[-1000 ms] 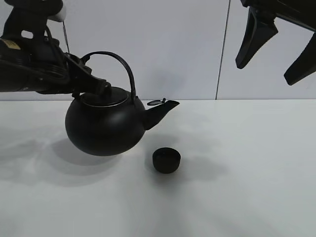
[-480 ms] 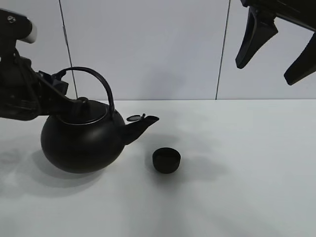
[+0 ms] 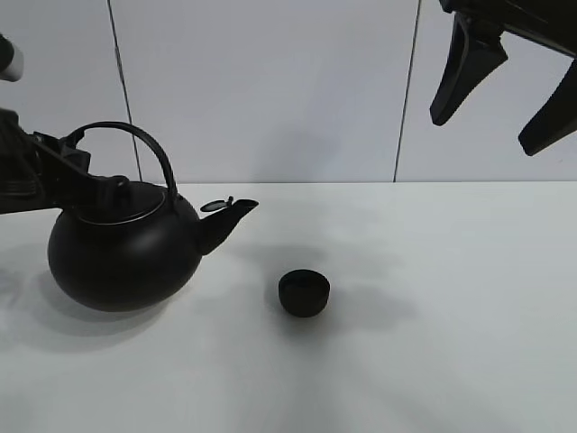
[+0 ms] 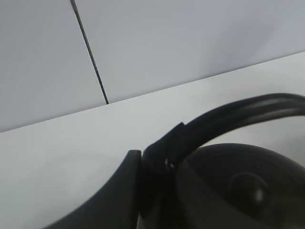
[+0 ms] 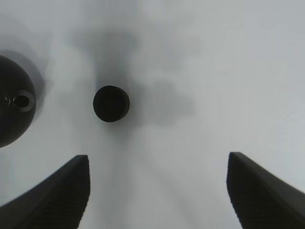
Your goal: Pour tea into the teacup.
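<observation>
Apparently I'm past pouring: my left hand (image 3: pixel 77 176) clenches the kettle (image 3: pixel 122 257) at left, upright, apart from the teacup (image 3: pixel 304 293); the right hand (image 3: pixel 505 90) hangs released.

A small round teacup (image 3: pixel 304 293) (image 5: pixel 111 103), matte black and bowl-shaped with no handle, stands upright with its mouth up, a little below and right of the middle of the high view. The kettle (image 3: pixel 123 251) (image 4: pixel 238 186), big, round and black with an arched handle, sits upright at the left of that view, its spout pointing right toward the teacup, well apart from it.
</observation>
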Robot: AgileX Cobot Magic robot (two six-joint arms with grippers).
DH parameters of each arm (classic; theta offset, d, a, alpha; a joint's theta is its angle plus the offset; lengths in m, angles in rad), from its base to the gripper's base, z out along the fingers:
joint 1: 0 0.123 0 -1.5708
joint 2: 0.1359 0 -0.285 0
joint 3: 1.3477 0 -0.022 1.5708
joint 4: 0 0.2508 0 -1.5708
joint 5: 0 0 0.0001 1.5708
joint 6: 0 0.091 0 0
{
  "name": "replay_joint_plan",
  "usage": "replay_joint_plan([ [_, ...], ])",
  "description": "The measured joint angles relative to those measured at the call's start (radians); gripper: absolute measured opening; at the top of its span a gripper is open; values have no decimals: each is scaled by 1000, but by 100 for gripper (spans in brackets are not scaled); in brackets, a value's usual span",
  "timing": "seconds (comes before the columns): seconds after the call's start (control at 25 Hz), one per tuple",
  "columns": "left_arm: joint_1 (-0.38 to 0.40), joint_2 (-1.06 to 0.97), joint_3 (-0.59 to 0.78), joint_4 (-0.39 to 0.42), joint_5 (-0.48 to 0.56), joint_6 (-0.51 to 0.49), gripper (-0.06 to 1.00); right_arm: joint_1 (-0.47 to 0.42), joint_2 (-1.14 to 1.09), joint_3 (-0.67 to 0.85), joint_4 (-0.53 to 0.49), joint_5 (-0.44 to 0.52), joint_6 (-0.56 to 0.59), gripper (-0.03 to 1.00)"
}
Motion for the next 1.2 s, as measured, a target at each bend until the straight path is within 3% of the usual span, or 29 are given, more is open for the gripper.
replay_joint_plan([
  [0.52, 2, 0, 94, 26, -31, -12, 11, 0, 0, 0, 22, -3, 0, 55],
  [0.84, 2, 48, 93, 29, -114, -60, 11, 0, 0, 0, 23, -4, 0, 55],
  [1.2, 2, 77, 93, 36, -141, -78, 11, 0, 0, 0, 23, -9, 0, 55],
])
